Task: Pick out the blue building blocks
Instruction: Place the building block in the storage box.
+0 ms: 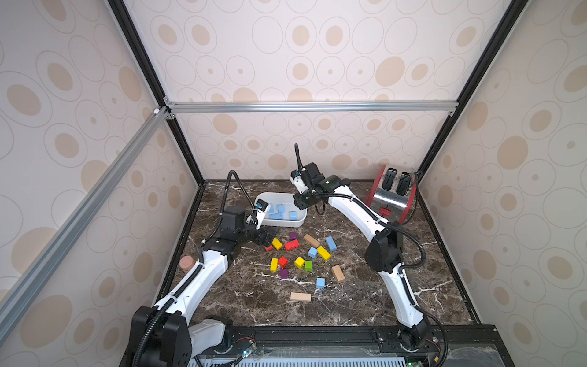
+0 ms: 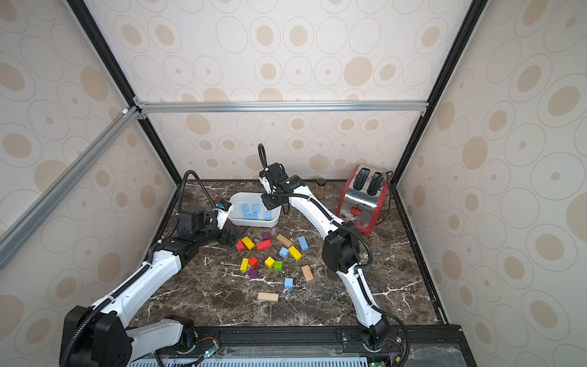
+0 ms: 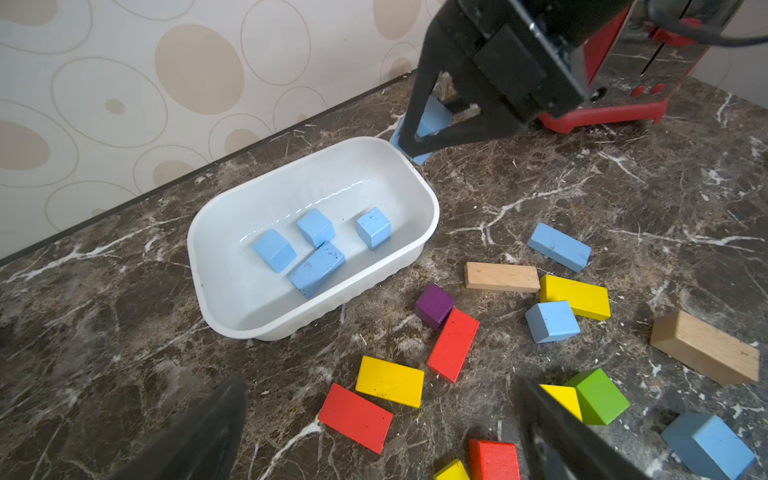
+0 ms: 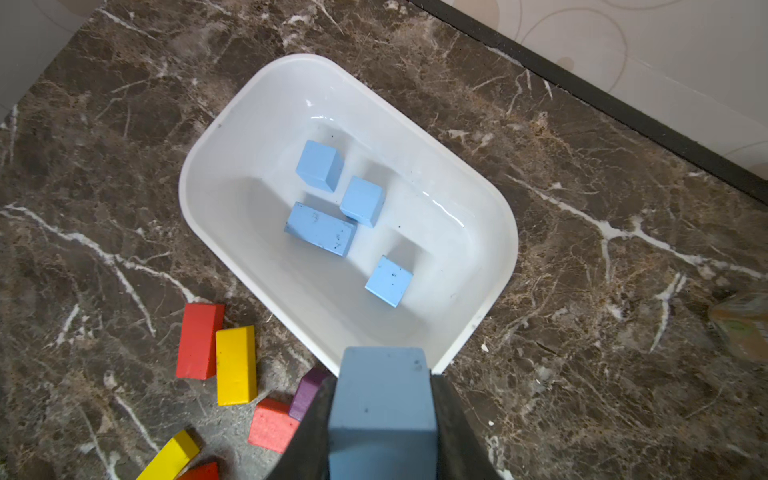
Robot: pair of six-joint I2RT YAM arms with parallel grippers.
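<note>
Several blue building blocks (image 4: 320, 228) lie inside the white tub (image 4: 195, 166) at the back of the table. My right gripper (image 4: 382, 380) is shut on another blue block (image 4: 382, 399), held just above the tub's near right corner (image 1: 300, 203). A blue brick (image 1: 331, 243) and two blue cubes (image 1: 313, 252) (image 1: 320, 282) rest on the table among the mixed pile. My left gripper (image 3: 382, 386) stands open and empty, over a red block (image 3: 355, 417) and a yellow block (image 3: 390, 381) at the pile's left end, just in front of the tub (image 1: 266, 238).
Red, yellow, green, purple and tan blocks (image 1: 292, 244) lie scattered mid-table. A red and steel toaster (image 1: 392, 193) stands at the back right, with a small brown jar (image 2: 320, 188) beside it. A round wooden piece (image 1: 186, 263) sits at the table's left edge.
</note>
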